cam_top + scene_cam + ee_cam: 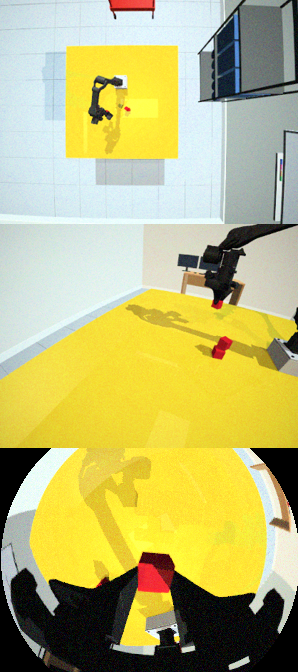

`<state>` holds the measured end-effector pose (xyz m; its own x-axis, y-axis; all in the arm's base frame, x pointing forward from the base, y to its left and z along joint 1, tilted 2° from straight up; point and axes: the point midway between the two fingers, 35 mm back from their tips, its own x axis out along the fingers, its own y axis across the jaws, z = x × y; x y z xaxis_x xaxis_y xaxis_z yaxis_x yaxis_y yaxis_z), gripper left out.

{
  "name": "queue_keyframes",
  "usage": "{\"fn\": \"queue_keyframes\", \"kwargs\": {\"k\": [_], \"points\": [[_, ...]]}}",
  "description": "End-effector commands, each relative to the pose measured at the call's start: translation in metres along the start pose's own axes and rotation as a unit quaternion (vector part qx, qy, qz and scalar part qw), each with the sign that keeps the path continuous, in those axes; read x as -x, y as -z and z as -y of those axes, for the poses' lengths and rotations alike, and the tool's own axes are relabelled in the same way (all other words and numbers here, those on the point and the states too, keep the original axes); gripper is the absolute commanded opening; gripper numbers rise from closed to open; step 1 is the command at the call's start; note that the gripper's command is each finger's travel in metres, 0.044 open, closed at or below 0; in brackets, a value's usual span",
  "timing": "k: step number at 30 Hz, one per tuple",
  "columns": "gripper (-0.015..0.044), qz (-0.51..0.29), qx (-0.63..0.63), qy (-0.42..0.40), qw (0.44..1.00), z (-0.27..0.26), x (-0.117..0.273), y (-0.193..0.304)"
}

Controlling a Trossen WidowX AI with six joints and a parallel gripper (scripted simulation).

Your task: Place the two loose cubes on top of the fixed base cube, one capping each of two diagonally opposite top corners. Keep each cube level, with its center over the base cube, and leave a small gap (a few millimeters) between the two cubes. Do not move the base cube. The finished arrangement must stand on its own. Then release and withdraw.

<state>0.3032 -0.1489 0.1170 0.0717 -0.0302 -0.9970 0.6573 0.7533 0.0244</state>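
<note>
My gripper (108, 112) (217, 301) (156, 571) is shut on a red loose cube (217, 305) (154, 579), held above the table. The cube is between the fingertips in the wrist view. The red base cube (218, 352) is on the table, in front of the gripper in the exterior view. The other red loose cube (225, 342) appears on top of it, shifted toward one corner; the exact overlap cannot be told. In the top view these two show as one small red patch to the right of the gripper. In the wrist view they are mostly hidden behind the left finger.
The yellow table top (153, 143) (107, 395) carries the arm's grey base (124, 85) (281, 357) to the right of the cubes in the exterior view. The arm's shadow falls across the table. A desk with monitors (188, 261), a red cart (132, 5) and a shelf unit (261, 46) are off the table.
</note>
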Motion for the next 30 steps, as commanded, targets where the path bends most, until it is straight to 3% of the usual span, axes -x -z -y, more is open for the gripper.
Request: {"fn": "queue_keyframes", "kwargs": {"k": [1,30], "points": [[0.0105,-0.001,0.04,0.002,0.999,-0.01,-0.001,0.005],[0.0105,-0.003,0.35,-0.003,0.937,-0.092,-0.006,0.053]]}}
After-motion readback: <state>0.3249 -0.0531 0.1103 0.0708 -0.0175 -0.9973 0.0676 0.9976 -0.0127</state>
